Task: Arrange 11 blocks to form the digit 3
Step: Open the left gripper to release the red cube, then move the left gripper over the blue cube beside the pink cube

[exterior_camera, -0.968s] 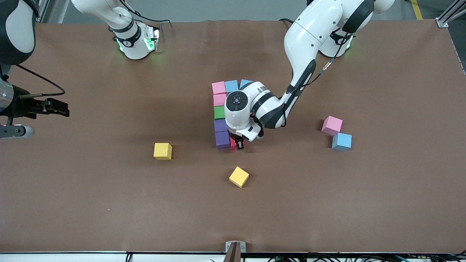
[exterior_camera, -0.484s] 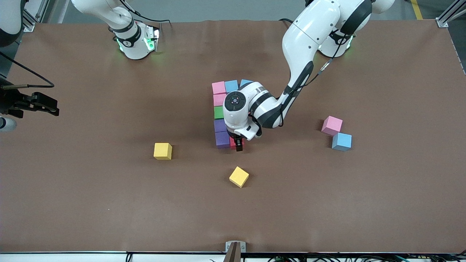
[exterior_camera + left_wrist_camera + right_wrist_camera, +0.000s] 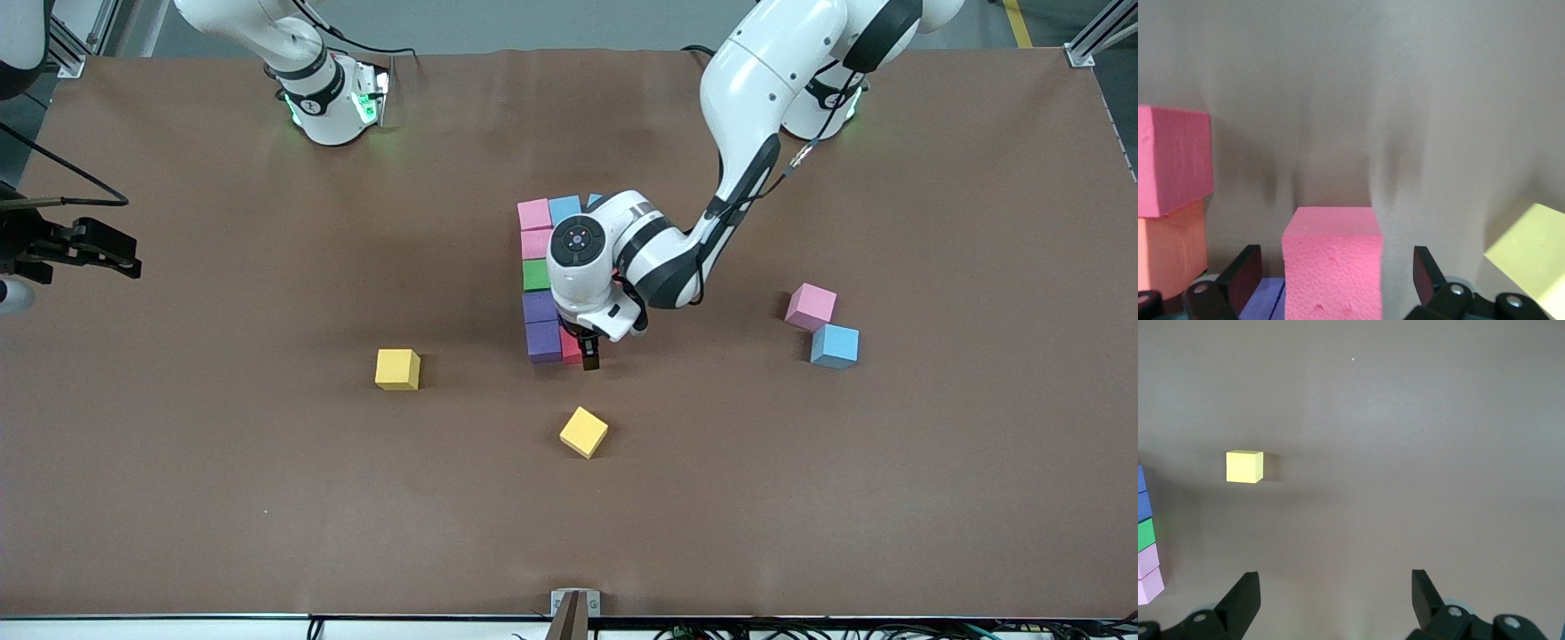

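The blocks form a column on the table: pink (image 3: 534, 214), pink (image 3: 536, 243), green (image 3: 535, 275), purple (image 3: 538, 307) and purple (image 3: 543, 341). Two light blue blocks (image 3: 564, 210) extend from the top pink one, the second mostly hidden by the left arm. A red block (image 3: 570, 348) sits against the lowest purple one. My left gripper (image 3: 587, 356) is low over this red block (image 3: 1333, 260), open, with a gap on each side. An orange block (image 3: 1171, 247) and another red block (image 3: 1171, 160) show beside it. My right gripper (image 3: 111, 253) is open and empty in the air at the right arm's end of the table.
A loose pink block (image 3: 810, 307) and a loose light blue block (image 3: 835, 346) touch near the left arm's end. One yellow cube (image 3: 396, 369) lies toward the right arm's end, another (image 3: 583, 432) nearer the camera than the figure. The left arm hides the figure's middle.
The right arm has drawn back toward its end of the table. The left hand has shifted slightly and stays at the red block.
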Available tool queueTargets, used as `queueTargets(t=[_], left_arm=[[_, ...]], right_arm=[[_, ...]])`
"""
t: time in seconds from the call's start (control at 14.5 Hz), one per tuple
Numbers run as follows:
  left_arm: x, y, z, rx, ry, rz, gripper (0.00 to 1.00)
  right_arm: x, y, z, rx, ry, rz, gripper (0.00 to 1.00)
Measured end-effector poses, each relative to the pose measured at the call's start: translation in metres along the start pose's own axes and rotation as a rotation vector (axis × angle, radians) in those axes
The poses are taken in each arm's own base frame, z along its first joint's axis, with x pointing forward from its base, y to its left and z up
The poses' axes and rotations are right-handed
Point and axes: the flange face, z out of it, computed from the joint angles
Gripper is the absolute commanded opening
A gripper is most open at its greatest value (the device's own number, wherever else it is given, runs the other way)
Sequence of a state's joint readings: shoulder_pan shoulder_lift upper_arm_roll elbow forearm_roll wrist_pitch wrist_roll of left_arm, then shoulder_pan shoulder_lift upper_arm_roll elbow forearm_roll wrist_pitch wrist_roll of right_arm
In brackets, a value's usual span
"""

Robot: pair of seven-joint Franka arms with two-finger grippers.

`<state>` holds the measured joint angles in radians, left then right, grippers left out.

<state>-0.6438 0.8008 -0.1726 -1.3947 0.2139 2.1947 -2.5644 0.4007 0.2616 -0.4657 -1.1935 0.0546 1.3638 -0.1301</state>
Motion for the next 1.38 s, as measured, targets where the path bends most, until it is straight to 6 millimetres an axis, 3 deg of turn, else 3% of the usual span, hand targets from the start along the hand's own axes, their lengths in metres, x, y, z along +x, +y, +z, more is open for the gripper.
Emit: queueTargets(t=[0.28, 0.55, 0.69, 0.83, 1.18, 1.38], left_arm=[[0.026, 0.027, -0.026, -0.007, 0.011, 0.075, 1.00], [0.083, 0.071, -0.054, -0.013, 0.027, 0.089, 1.00], [0.128, 0.085, -0.068, 0.004, 0.057, 0.101, 1.00], [0.185, 0.098, -0.076, 0.029, 0.086, 0.116, 1.00], [0.324, 0.126, -0.076, 0.064, 0.103, 0.191, 1.00], [0.386, 0.130, -0.070, 0.056, 0.093, 0.242, 1.00]], right_arm=[[-0.007, -0.002, -0.001, 0.008, -0.039, -0.003, 1.00], [-0.015, -0.005, -0.016, 0.019, -0.017, -0.013, 1.00], [-0.015, -0.013, -0.020, 0.019, -0.010, -0.028, 1.00], [-0.015, -0.018, -0.023, 0.018, -0.002, -0.036, 1.00], [-0.016, -0.018, -0.026, 0.017, 0.004, -0.050, 1.00], [-0.021, -0.017, -0.023, 0.023, -0.036, -0.081, 1.00]])
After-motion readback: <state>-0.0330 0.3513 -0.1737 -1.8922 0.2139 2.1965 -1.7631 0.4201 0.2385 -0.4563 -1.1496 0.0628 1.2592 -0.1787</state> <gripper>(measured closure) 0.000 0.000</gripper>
